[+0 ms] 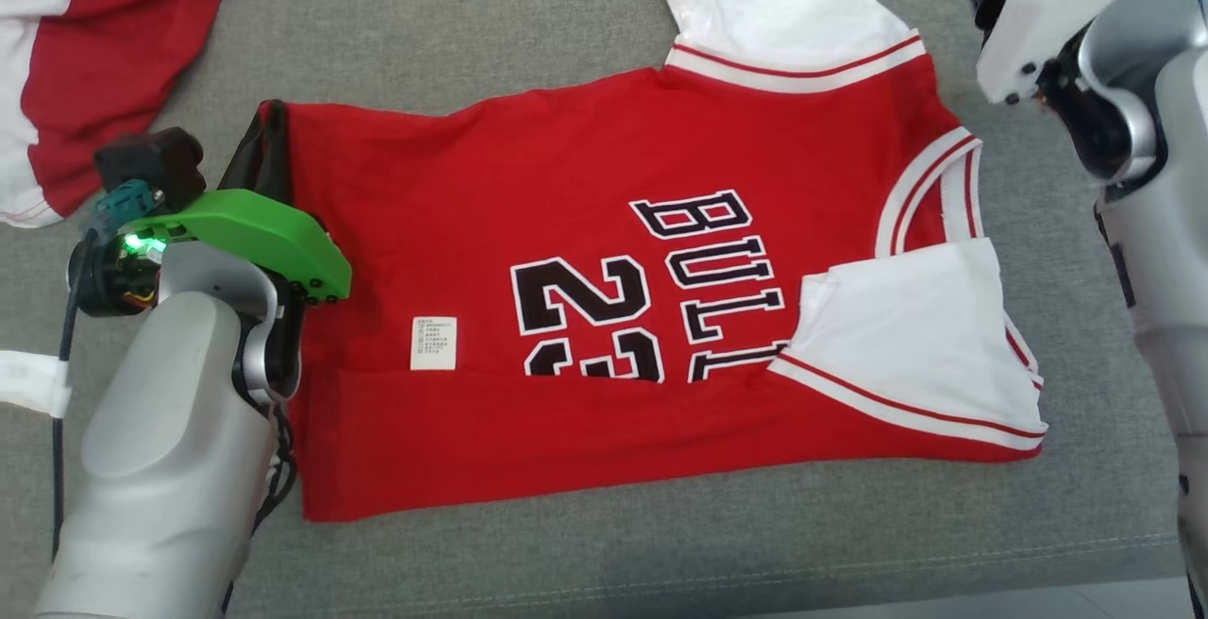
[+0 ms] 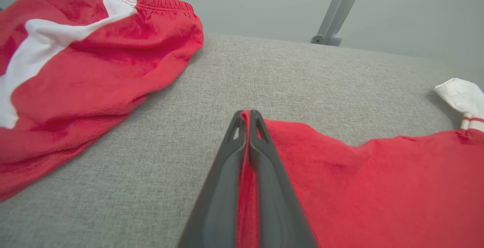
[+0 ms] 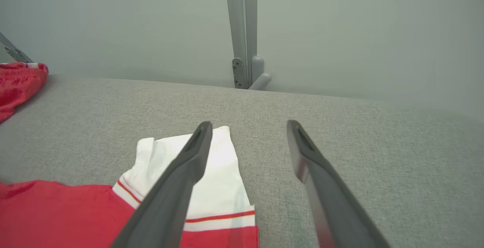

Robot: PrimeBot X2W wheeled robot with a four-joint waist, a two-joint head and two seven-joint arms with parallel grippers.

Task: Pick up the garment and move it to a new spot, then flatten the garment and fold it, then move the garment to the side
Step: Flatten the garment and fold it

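At hem corner of jersey [image 1: 613, 251], left gripper [image 2: 247, 117] clamped; right gripper [image 3: 249, 127] splayed.

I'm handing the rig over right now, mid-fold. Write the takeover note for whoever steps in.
Left gripper: fingers shut on the hem corner of the red basketball jersey with white sleeves.
Right gripper: open, holding nothing, near the far white sleeve.
The jersey lies spread on the grey fabric surface; the red-and-white shorts lie apart from it, at the far left.
Done: jersey laid out; its near edge and near sleeve look folded inward.
Left: fold the far side, finish folding, move it aside.
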